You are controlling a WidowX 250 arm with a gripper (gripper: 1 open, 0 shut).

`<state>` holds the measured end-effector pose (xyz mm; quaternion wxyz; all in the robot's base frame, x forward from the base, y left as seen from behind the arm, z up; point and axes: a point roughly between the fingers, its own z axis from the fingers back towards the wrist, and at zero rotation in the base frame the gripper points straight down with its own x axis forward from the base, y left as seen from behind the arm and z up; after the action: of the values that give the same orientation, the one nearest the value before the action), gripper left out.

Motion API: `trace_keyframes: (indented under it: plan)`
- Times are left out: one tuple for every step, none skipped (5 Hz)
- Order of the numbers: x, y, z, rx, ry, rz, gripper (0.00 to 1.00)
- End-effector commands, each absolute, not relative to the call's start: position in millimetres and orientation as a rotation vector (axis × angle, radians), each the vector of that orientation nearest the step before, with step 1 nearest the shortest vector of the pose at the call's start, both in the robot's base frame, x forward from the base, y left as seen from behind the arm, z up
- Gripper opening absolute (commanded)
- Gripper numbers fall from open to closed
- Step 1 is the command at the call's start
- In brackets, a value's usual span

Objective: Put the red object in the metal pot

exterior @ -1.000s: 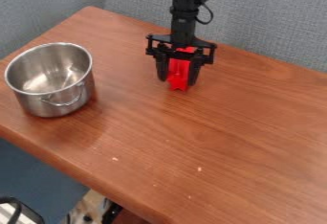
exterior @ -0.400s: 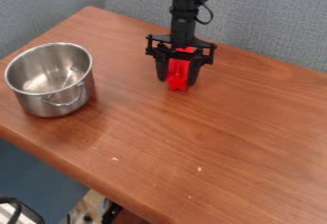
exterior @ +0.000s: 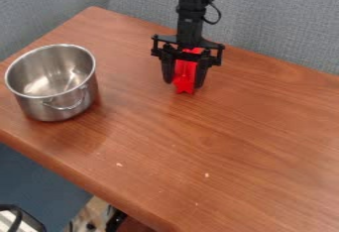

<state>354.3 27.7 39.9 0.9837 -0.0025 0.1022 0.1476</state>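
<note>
Nothing has moved since the earlier frames: I hang in the same spot near the far edge of the table, and the pot and the red piece lie just where they were. My gripper (exterior: 188,74) points almost straight down from the black arm (exterior: 196,6) that rises out of the top of the view. My two black fingers (exterior: 166,70) stand on either side of the red object (exterior: 188,73), closed in against its flanks, so I am gripping it. The red object stands upright between them, its lower end at or just above the wood; whether it touches the surface I cannot tell from this angle.

The metal pot (exterior: 52,81) sits well apart from me, toward the left edge of the table, upright, with its mouth open to the camera. Its shiny inside shows only reflections, and a small handle sticks out on the near side of its wall. The red object is not in it.

The wooden table (exterior: 199,157) runs from upper left to lower right, brown and glossy, with a few pale specks on the near part. Behind it stands a grey wall (exterior: 279,18).
</note>
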Motion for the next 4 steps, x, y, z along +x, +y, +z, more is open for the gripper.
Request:
trace_keyframes:
  plan:
    - [363.9, 32.0, 74.5, -0.01, 0.104, 0.303, 0.0]
    - [363.5, 31.8, 76.2, -0.01, 0.102, 0.302, 0.0]
    - [363.1, 31.6, 78.0, -0.009, 0.101, 0.301, 0.0]
    - [362.7, 31.3, 79.7, -0.009, 0.099, 0.3, 0.0]
